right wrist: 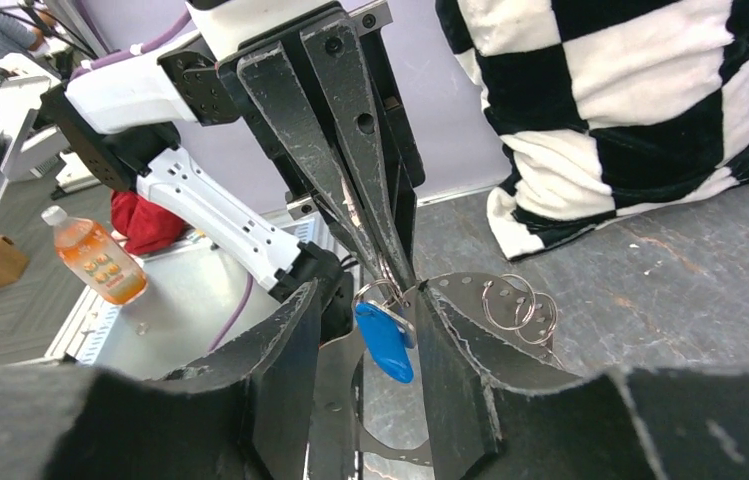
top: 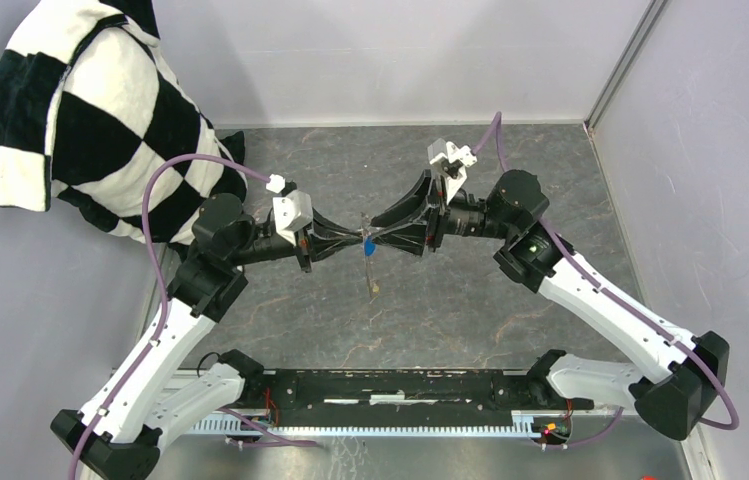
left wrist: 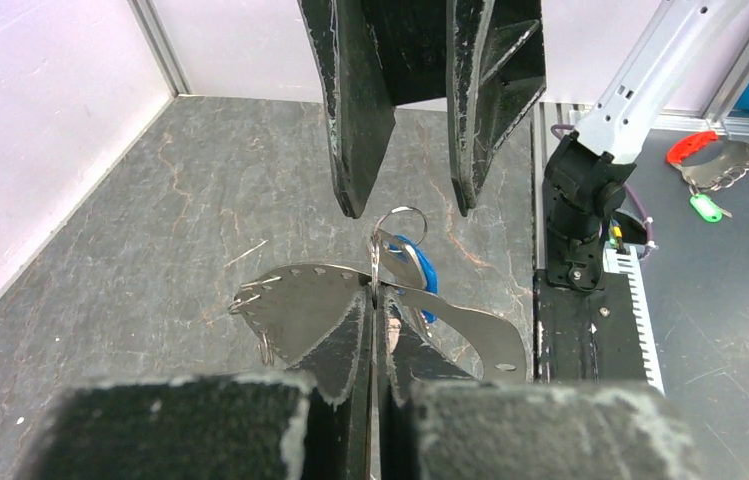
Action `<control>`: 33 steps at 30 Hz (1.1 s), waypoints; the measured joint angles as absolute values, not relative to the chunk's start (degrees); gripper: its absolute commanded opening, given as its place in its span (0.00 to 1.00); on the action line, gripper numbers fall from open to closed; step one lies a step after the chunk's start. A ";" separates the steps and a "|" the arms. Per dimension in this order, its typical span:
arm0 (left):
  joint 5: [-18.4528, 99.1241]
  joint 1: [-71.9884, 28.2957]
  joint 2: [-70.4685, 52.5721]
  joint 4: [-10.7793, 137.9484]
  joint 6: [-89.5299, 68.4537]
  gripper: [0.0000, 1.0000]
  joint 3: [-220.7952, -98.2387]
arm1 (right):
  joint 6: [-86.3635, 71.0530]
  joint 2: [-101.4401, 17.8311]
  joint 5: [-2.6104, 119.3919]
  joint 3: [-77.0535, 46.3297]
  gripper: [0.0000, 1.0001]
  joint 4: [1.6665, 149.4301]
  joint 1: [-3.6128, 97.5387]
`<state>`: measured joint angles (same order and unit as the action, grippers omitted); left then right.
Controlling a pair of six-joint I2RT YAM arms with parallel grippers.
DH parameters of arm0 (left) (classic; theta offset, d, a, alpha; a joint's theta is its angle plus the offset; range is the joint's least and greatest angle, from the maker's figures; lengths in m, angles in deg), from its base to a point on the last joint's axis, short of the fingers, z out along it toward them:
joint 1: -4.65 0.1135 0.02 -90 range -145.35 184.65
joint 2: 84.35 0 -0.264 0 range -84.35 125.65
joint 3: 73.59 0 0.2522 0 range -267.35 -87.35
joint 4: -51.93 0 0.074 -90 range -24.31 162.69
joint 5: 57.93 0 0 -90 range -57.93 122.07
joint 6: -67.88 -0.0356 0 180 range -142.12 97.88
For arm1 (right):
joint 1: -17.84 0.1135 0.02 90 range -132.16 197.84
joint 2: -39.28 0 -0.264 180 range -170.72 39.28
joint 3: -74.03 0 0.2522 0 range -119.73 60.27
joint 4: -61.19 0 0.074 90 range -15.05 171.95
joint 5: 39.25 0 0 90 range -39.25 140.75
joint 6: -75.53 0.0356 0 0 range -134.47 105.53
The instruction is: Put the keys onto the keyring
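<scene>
Surface: grey stone-look tabletop (top: 470,320), white walls, both arms meeting above it mid-table.
Blue key (right wrist: 385,340): in the air between the two grippers, hanging head down from a small wire ring (left wrist: 400,213).
Left gripper (left wrist: 373,292): jaws pinched tight, key dangling from the pinch by its ring end.
Right gripper (left wrist: 408,208): jaws parted, one finger on each side of the key, no contact that shows.
Progress: early to middle, by my read. One key is picked up and presented, and nothing shows it threaded on the keyring.
Left to do: get the blue key on, then the yellow key.
Unclear: can't tell whether the small wire ring is the keyring or the key's own.
Hidden: yellow key not made out. A thin bit hangs under the grippers in the top view, too small to name.
Odd parts: flat silver perforated plates (left wrist: 300,300) by the fingertips, spare split rings (right wrist: 515,305) on one. Purpose unclear.
Around: checkered cloth (top: 100,110) in the far left corner, orange drink bottle (right wrist: 90,255) off the table.
</scene>
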<state>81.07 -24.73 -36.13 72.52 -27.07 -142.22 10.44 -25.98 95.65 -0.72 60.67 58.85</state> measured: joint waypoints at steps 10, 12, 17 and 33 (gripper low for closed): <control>80.28 -24.73 -36.13 71.80 -27.05 0.02 -142.22 | 12.58 -27.44 95.98 -0.70 0.27 58.29 58.87; 80.28 -24.73 -36.13 71.36 -27.02 0.02 -142.22 | 12.53 -27.68 95.96 -0.70 0.22 58.35 58.87; 80.13 -24.73 -36.11 71.05 -27.02 0.02 -142.22 | 11.90 -27.92 95.81 -0.70 0.13 59.71 58.87; 80.67 -24.73 -36.13 71.01 -27.05 0.02 -142.26 | 10.20 -27.49 95.52 0.15 0.00 61.39 58.87</control>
<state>80.67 -24.73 -36.13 71.01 -27.05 -142.26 10.20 -27.49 95.52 0.15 61.39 58.87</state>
